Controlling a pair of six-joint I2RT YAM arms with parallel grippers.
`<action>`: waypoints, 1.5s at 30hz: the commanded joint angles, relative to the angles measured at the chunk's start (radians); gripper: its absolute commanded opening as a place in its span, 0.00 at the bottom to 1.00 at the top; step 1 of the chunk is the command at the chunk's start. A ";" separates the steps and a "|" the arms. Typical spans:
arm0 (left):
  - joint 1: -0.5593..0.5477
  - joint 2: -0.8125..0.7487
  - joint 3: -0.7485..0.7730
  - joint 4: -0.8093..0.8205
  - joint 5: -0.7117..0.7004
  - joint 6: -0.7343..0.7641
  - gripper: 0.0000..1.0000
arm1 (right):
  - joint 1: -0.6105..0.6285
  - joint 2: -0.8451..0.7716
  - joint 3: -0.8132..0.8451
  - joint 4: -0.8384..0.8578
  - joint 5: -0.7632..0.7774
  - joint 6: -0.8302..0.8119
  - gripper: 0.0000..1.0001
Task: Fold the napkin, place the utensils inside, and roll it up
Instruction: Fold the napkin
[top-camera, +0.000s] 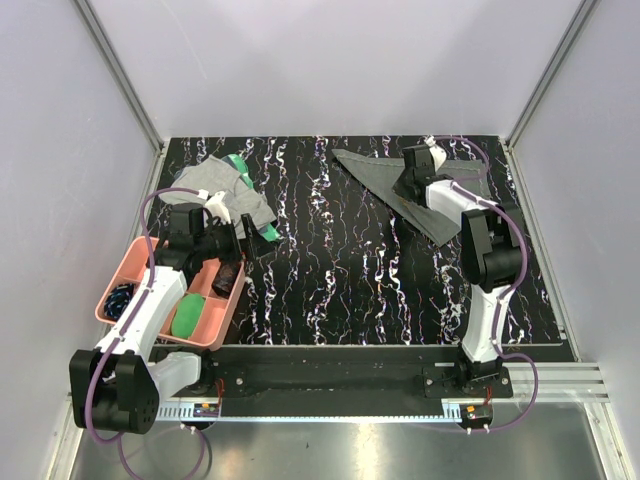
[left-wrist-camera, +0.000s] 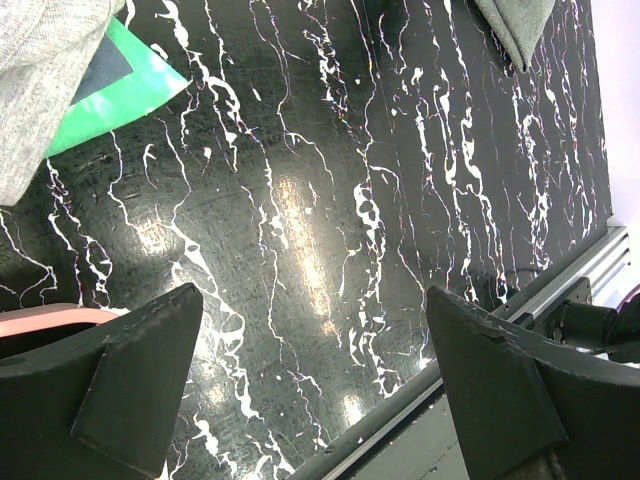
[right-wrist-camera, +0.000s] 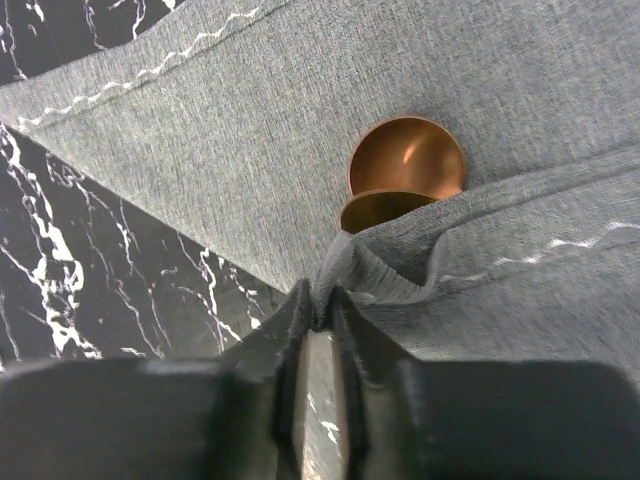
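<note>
Right gripper (right-wrist-camera: 322, 305) fills the bottom of its wrist view, fingers nearly together, pinching a raised fold of the napkin (right-wrist-camera: 250, 130). Woven charcoal cloth, white stitched hem running lower left to upper right. Copper spoon (right-wrist-camera: 407, 158) and gold spoon (right-wrist-camera: 385, 208) show round shiny bowls just past the fold; handles hidden under cloth, direction can't tell. Top view: napkin (top-camera: 375, 172) is a flat wedge at upper right of the table (top-camera: 330, 270), long axis upper left to lower right, sharp tip pointing upper left, right end near the table's right edge. Black marbled surface stretches between napkin and pink tray (top-camera: 130, 255) at lower left. Left gripper (left-wrist-camera: 312, 300) spread wide, holding nothing, beside light grey cloth (top-camera: 215, 185) over green sheet (top-camera: 238, 165).
</note>
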 joint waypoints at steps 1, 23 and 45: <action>-0.004 0.006 0.047 0.024 -0.014 0.016 0.96 | 0.014 0.029 0.086 0.043 -0.009 -0.007 0.30; -0.003 -0.022 0.039 0.018 -0.054 0.021 0.96 | 0.022 -0.109 -0.027 -0.076 -0.099 -0.133 0.59; -0.001 -0.002 0.041 0.019 -0.057 0.021 0.96 | 0.138 0.216 0.371 -0.134 0.023 -0.561 0.55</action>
